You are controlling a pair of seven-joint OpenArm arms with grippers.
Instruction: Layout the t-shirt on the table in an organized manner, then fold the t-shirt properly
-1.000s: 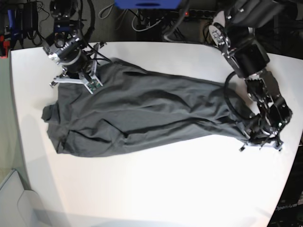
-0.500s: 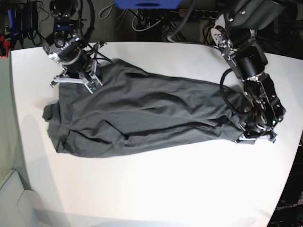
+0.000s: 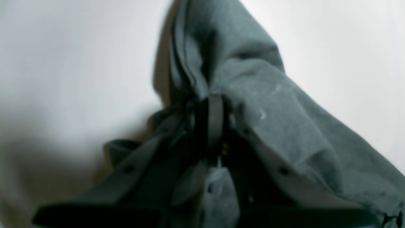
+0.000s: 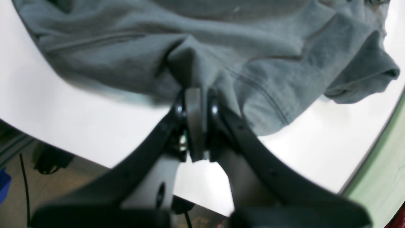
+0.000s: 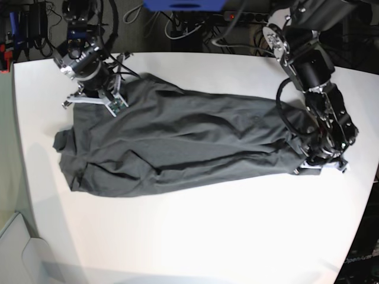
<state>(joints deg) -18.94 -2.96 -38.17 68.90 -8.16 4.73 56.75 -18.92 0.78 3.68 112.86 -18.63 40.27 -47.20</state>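
The t-shirt point(image 5: 177, 145) lay stretched across the middle of the table point(image 5: 195, 236) as a long, rumpled band, its long axis running from the base view's left to its right and dipping slightly toward the near edge at the right end. The broad, bunched end sat at the view's left, with a sleeve-like lobe sticking out toward the left table edge, while the cloth narrowed to a gathered point at the right. Long creases ran lengthwise along the fabric, following that same axis. Which end was the neck and which the hem could not be told, and no neck label or print showed on the dark grey cloth in any view. The only writing was a faint pale mark in the base view's bottom right corner, too dim to read reliably. The right gripper point(image 5: 95, 97), at the far left corner of the shirt, was closed tight on a pinch of fabric; its wrist view showed the fingers point(image 4: 193, 104) pressed together with a fold of the t-shirt point(image 4: 221, 57) rising out between them and the white table point(image 4: 63, 120) below. The left gripper point(image 5: 317, 163), at the narrow right end, was likewise clamped on cloth; its blurred wrist view showed the shirt point(image 3: 269, 104) drawn up into a peak at the closed fingers point(image 3: 215, 120) and draping beneath the gripper body, with the table point(image 3: 63, 63) pale behind.
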